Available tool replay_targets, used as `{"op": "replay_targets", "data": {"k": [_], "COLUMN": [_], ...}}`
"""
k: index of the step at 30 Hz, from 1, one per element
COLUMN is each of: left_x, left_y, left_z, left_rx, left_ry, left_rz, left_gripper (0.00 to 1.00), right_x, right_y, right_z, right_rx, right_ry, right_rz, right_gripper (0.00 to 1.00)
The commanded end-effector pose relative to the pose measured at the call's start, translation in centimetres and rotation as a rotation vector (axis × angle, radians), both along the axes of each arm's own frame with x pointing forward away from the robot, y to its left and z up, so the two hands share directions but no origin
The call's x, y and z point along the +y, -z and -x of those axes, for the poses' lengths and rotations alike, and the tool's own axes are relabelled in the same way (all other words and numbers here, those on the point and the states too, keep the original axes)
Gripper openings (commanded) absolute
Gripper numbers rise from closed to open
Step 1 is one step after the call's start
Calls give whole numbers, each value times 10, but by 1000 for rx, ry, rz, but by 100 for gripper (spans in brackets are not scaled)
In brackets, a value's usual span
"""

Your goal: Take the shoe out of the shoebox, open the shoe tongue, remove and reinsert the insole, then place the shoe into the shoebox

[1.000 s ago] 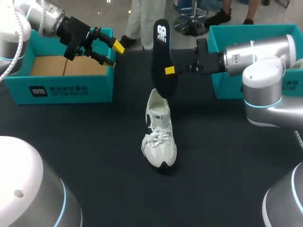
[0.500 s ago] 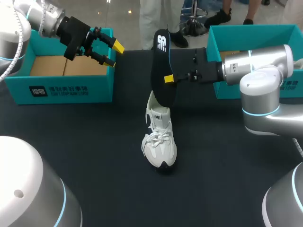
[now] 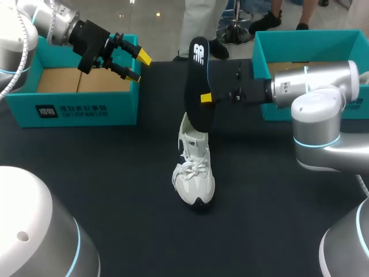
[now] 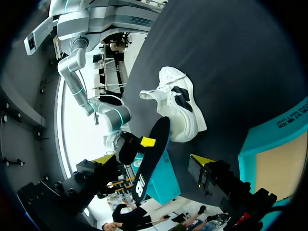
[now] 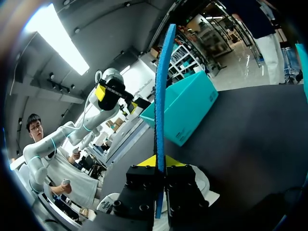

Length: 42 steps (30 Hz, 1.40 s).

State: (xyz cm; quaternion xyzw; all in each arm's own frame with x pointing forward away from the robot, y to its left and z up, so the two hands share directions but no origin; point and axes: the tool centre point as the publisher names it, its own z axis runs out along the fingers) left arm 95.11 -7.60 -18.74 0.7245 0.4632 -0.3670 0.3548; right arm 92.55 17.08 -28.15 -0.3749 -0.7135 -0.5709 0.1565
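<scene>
In the head view, the right end effector (image 3: 206, 97) is gripping the long black foam insole (image 3: 196, 75) upright, with its lower end at the heel of the white laced sneaker (image 3: 194, 170), which is lying on the black bench (image 3: 115, 173). The step is probably the reinsertion, so the next move is calling for tilting the insole toe-first into the opening. The left end effector (image 3: 137, 65) is hanging open over the teal cardboard shoebox (image 3: 75, 109), well apart from the sneaker. In the left wrist view, the laces are leaving the opening clear. In the right wrist view, both fingers are pinching the insole, which is showing edge-on.

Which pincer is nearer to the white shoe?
Right. The right pincer holds the insole just above the shoe; the left pincer hangs by the left shoebox, farther away.
</scene>
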Motion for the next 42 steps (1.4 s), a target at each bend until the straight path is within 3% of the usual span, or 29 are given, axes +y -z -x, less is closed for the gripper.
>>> {"op": "replay_targets", "data": {"k": [1,6,27,42], "left_x": [0,0,0,0], "left_y": [0,0,0,0], "left_z": [0,0,0,0], "left_rx": [-1,-1,-1,-1], "left_ry": [1,1,1,1], "left_rz": [-3,-3,-3,-3], "left_gripper": [100,100,100,100], "right_x": [0,5,9,21], "right_y": [-9,-2,12,5], "right_z": [-9,-12,9,-9], "right_rx": [-12,-7,52,6], "right_ry": [-6,-18,-20,-39], "right_rz": [7,8,16,13], "right_gripper": [0,0,0,0]}}
